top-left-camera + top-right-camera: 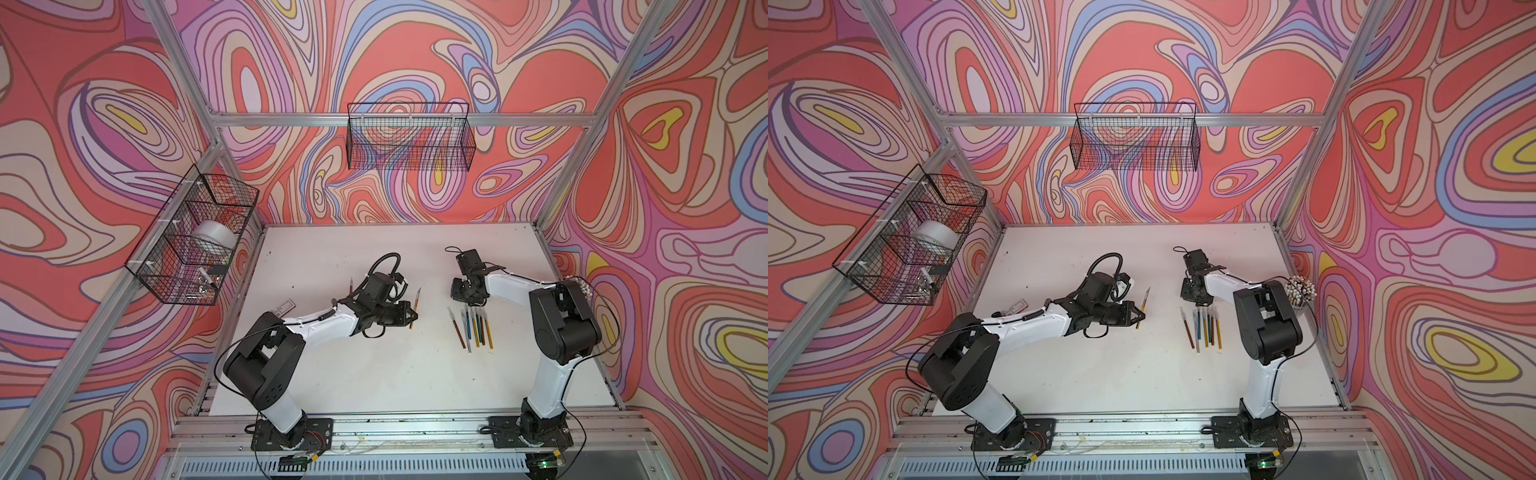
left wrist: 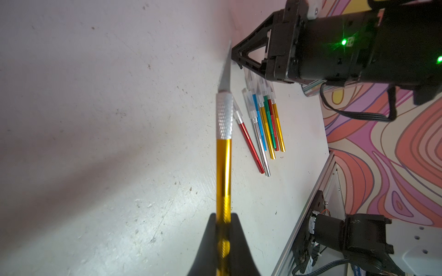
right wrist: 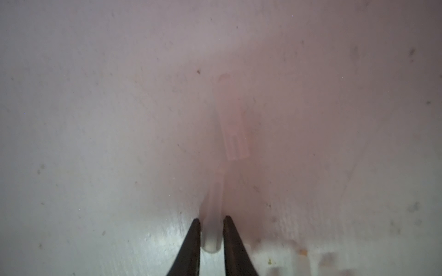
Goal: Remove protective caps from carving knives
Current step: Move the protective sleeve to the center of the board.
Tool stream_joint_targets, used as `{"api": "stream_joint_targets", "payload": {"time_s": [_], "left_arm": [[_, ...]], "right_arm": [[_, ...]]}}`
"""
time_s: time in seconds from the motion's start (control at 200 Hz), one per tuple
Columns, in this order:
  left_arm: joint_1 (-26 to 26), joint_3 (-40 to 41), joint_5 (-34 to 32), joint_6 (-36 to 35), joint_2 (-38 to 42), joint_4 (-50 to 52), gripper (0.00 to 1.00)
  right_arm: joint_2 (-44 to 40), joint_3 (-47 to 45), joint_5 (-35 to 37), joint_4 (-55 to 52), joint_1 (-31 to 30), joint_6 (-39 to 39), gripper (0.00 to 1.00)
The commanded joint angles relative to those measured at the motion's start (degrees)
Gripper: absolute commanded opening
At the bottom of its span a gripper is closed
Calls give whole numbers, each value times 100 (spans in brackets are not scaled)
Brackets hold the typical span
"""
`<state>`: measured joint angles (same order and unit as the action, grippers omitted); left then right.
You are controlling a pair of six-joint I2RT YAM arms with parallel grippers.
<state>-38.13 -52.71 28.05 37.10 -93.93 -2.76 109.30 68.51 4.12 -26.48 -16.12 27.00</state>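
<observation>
One cap (image 3: 211, 236) off; we drop it next.
Left hand (image 2: 223, 217) clamps the bare knife (image 2: 223, 167); right hand (image 3: 212, 218) pinches the cap near the capped knives (image 1: 471, 328).

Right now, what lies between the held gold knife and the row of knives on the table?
Nothing: only bare white table separates the gold carving knife from the row of capped carving knives, in both top views.

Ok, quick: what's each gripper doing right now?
Left gripper: closed on the gold carving knife, blade bare.
Right gripper: closed on a translucent protective cap.
</observation>
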Motion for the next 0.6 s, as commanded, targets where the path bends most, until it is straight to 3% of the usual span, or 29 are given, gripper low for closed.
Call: {"api": "stream_joint_targets", "payload": {"time_s": [0.0,0.315,0.596], "left_arm": [[34,61,-89,-16,147,90,2],[34,59,-232,-56,244,291,2],[38,76,-331,-49,274,371,2]], "right_arm": [[278,194,194,-57,-18,-470,19],[636,798,281,-176,-23,-1206,18],[449,880,247,-282,-23,-1237,29]]}}
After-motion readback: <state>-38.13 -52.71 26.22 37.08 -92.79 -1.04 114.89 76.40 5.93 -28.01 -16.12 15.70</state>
